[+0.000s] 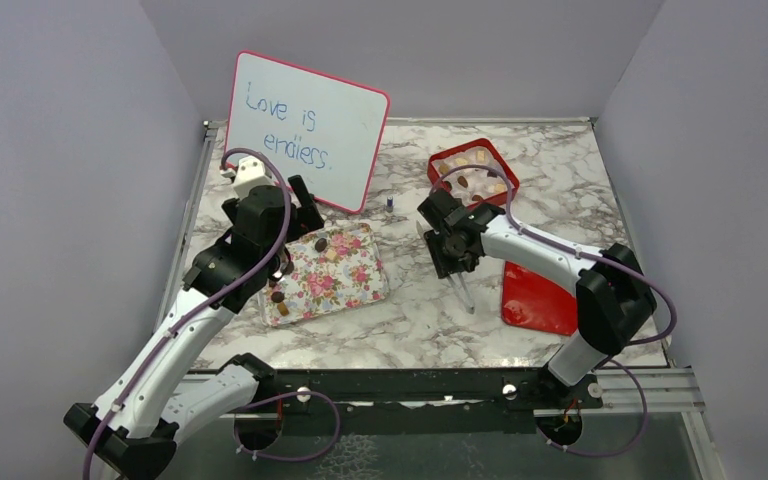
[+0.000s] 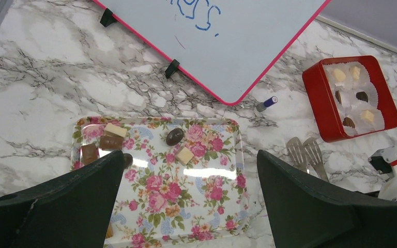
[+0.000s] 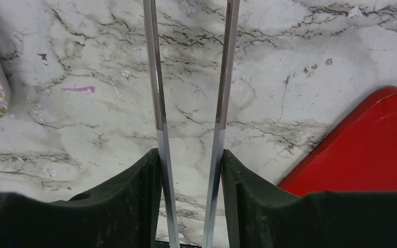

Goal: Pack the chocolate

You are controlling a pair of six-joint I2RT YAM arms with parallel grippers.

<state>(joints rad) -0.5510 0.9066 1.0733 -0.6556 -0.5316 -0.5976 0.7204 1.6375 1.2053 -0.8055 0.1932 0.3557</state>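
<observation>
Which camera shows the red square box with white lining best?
Left wrist view: the whole red square box shows, chocolates in its white cups. From the top it sits small, partly behind the right arm. The right wrist view misses it.

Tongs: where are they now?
Top view, right of centre: the tongs are held in the right gripper, between the floral tray and the red lid.

Your left end effector (image 1: 282, 262) hangs over the floral tray (image 1: 355, 285), which holds chocolates (image 1: 320, 243); your right end effector (image 1: 455, 266) carries metal tongs (image 1: 466, 292) near the red box (image 1: 438, 170).
</observation>
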